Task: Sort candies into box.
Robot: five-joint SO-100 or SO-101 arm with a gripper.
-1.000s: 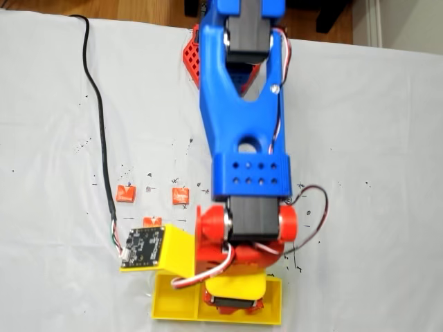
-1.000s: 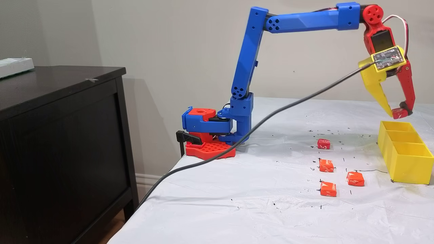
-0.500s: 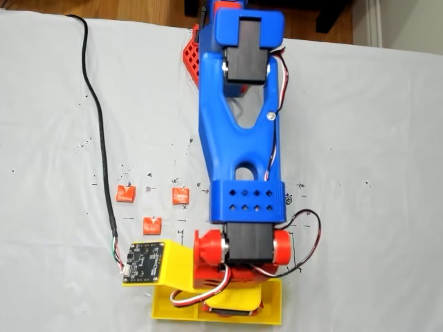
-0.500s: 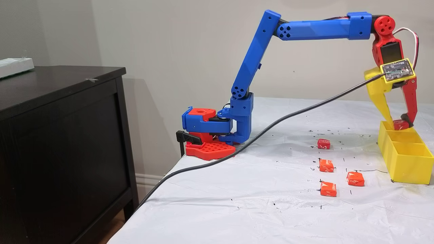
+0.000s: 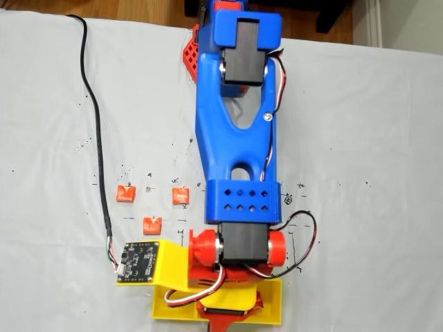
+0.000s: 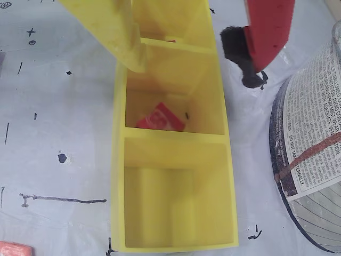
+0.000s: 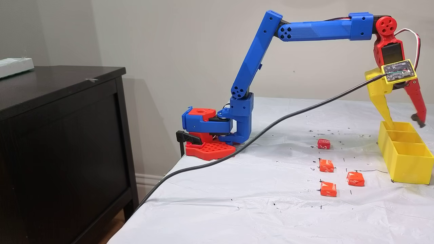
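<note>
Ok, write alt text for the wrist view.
A yellow three-compartment box seen from above on a white sheet, with one red candy lying in its middle compartment. The open end effector hangs over it, its yellow finger and red finger spread apart.

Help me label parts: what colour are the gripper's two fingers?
One finger is yellow, the other red with a black tip, clearest in a fixed view.
</note>
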